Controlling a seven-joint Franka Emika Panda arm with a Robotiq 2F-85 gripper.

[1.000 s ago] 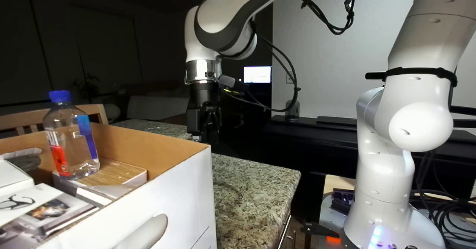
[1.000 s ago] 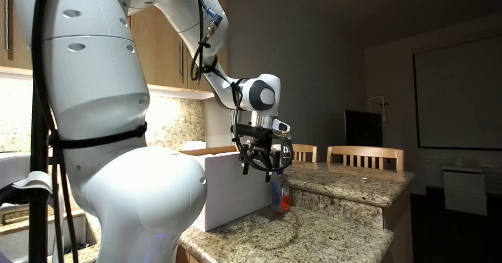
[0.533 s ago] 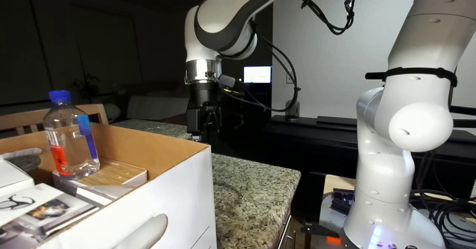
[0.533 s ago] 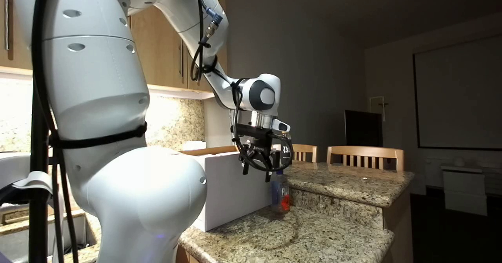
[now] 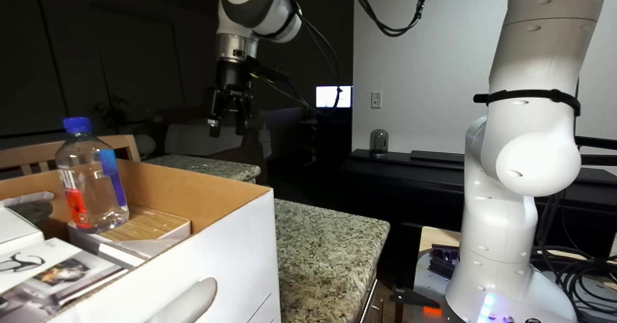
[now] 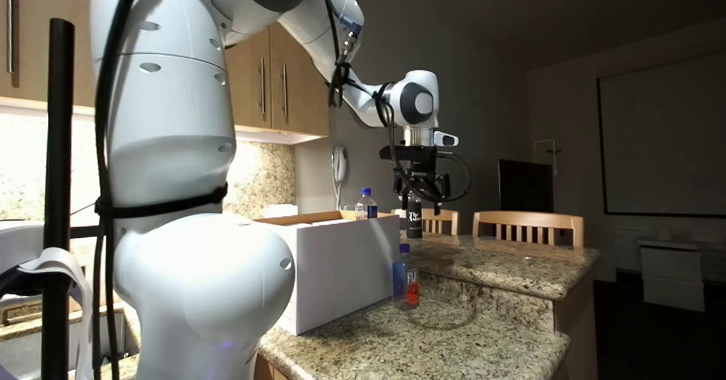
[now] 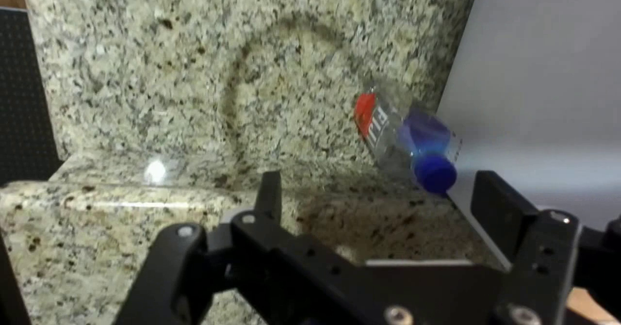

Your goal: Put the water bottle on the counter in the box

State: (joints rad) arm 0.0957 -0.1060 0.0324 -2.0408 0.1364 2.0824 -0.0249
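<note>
The water bottle [image 6: 405, 278], clear with a blue cap and blue, white and red markings, stands on the counter [image 6: 431, 346] close beside the white box [image 6: 351, 261]. In the wrist view the bottle [image 7: 402, 136] shows beyond the fingers, its cap near the box wall [image 7: 543, 73]. In an exterior view the box [image 5: 241, 260] hides it. My gripper [image 6: 421, 205] is open and empty, higher than the bottle and a little to its right there. It also shows open in an exterior view [image 5: 227, 127] and in the wrist view [image 7: 377, 184].
A similar blue-capped bottle [image 5: 91, 183] stands inside the box on a wood-patterned carton [image 5: 149, 224], among other cartons. A raised granite ledge [image 6: 499, 255] borders the counter and bears a black-labelled bottle [image 6: 414, 218]. Wooden chairs [image 6: 530, 221] stand behind it.
My gripper has risen and moved outward from the robot base, staying open. The bottle in the box, hidden before by the gripper in an exterior view, now shows there. The bottles and box have not moved.
</note>
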